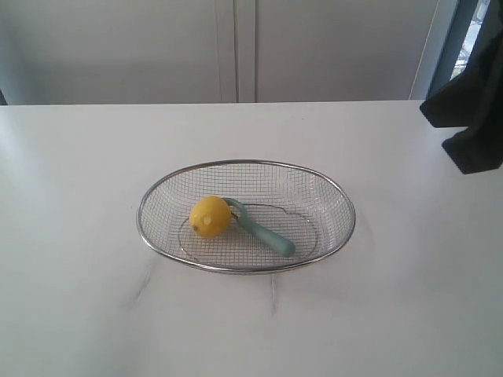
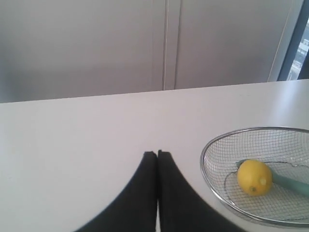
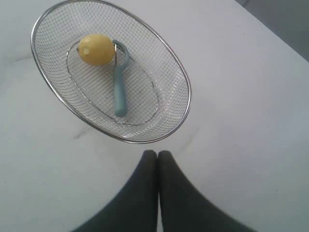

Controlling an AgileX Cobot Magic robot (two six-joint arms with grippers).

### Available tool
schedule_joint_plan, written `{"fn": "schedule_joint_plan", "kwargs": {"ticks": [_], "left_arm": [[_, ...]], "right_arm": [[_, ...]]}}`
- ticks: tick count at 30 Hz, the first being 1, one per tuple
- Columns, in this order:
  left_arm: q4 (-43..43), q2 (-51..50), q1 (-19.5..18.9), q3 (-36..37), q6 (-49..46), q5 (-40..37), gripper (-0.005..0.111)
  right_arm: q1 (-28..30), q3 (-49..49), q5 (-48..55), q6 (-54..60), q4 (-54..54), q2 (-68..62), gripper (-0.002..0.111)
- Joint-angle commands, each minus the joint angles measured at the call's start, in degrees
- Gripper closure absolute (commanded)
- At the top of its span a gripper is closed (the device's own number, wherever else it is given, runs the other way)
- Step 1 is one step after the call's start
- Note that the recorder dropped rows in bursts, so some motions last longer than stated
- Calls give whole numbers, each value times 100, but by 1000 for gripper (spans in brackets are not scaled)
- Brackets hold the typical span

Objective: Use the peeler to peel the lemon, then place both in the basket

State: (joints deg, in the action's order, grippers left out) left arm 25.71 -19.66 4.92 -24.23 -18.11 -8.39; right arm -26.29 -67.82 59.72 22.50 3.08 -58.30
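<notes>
Exterior view first: the white worktop (image 1: 78, 314) takes up most of what we see, and the basket (image 1: 236, 269) sits about in its middle, well away from every edge. Of the two arms, only the right one shows up in this view, so we go to the wrist cams for those.

Left pincer (image 2: 157, 153): the two dark fingers are pressed flat together, nothing between them, touching nothing. It hangs over bare worktop, off to one side of the basket's rim.

Right pincer (image 3: 157, 153): same deal, closed tight and empty, over bare worktop just outside the basket's rim.

Inside the basket, the peeler (image 1: 267, 234) lies flat on the mesh floor with its teal handle pointing toward the near-right rim. Its curved metal head is right up against the lemon (image 1: 211, 216), which rests on the floor toward the basket's left end.
</notes>
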Motion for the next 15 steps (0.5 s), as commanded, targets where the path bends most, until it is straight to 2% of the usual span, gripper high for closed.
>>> {"fn": "schedule_joint_plan", "kwargs": {"ticks": [1, 8, 13, 15], "left_arm": [[107, 653, -19, 614, 34, 495, 107], [134, 1876, -19, 1768, 474, 1533, 107], [158, 1966, -19, 2423, 831, 2094, 107], [220, 1966, -19, 2423, 895, 2173, 107]], "right_arm": [[4, -9, -20, -31, -10, 47, 108], [4, -9, -20, -31, -10, 47, 108], [4, -9, -35, -31, -11, 47, 108], [4, -9, -47, -31, -11, 47, 108]]}}
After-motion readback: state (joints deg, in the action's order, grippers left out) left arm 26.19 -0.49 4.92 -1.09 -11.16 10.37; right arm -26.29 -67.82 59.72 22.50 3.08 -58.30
